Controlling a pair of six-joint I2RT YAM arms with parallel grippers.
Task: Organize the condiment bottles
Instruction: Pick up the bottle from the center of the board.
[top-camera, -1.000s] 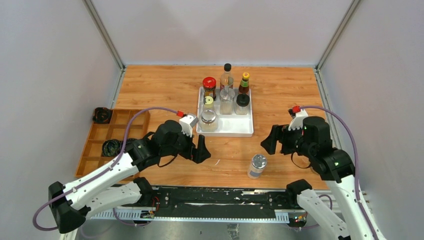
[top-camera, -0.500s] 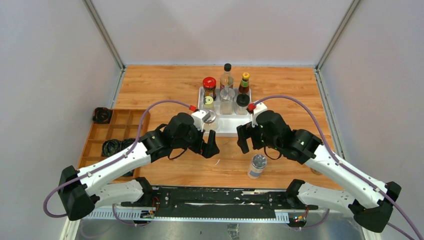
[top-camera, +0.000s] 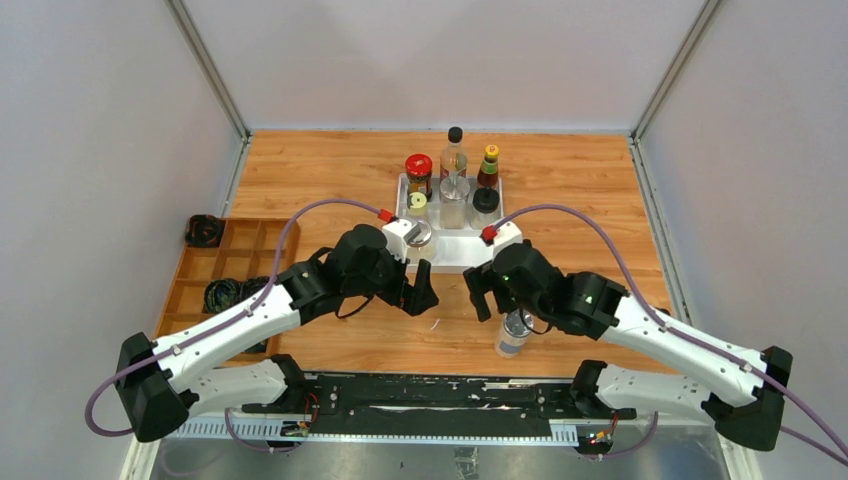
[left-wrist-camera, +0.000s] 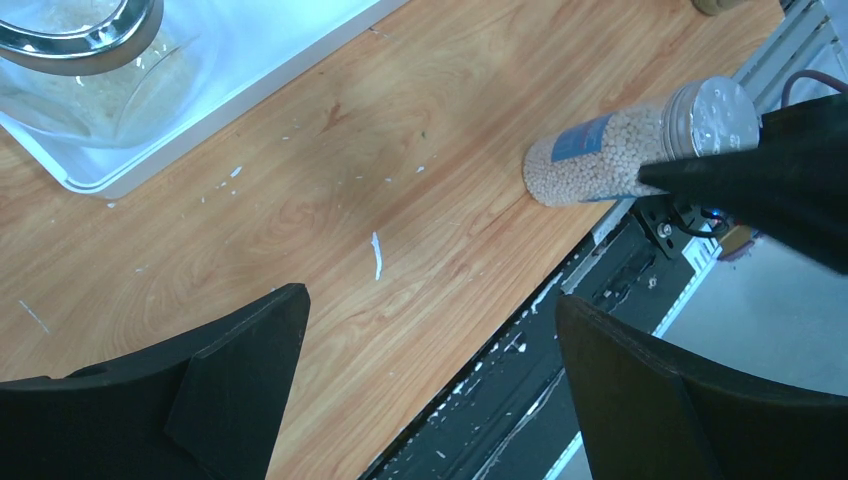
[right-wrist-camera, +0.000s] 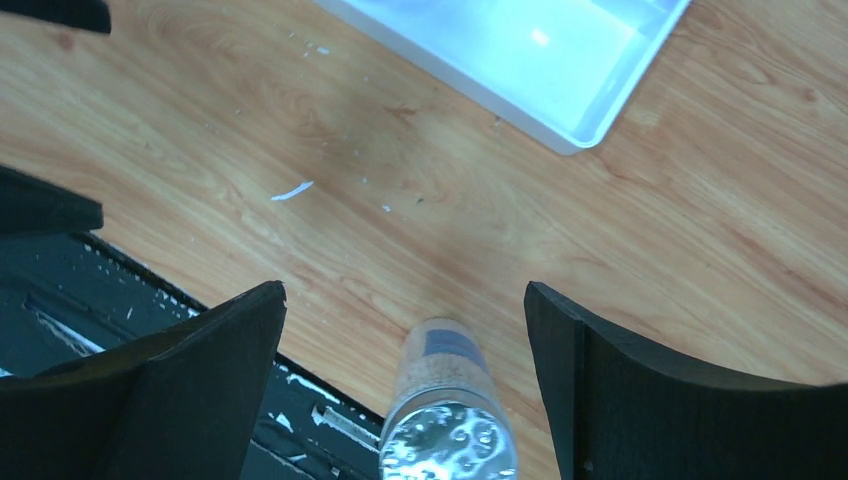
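1. Top external view: 6 condiment bottles (top-camera: 453, 190) are sitting bunched at the far end of the white tray (top-camera: 470, 262), mid-worktop (top-camera: 330, 170).
2. Tall clear bottle (top-camera: 454, 150) with a black cap is standing at the back centre. The red-capped jar (top-camera: 419, 170) is sitting on its view-left and the yellow-capped bottle (top-camera: 489, 165) on its view-right.
3. Silver-capped shaker (top-camera: 513, 335) is standing upright alone on the worktop, outside the tray and near the front edge. It is showing pale beads inside and a blue label.
4. Left jaws are hanging wide apart and gripping nothing, just off the tray's near-left corner, beside the silver-lidded glass jar (top-camera: 418, 235).
5. Right jaws are gaping too, with nothing in them. Right wrist view is showing the shaker between the 2 fingers (right-wrist-camera: 180, 400), touching neither.
6. Wooden divider box (top-camera: 215, 265) is sitting at the worktop's left edge. 1 black coiled cable (top-camera: 222, 295) is lying in it and another (top-camera: 205, 230) is lying at its far corner.
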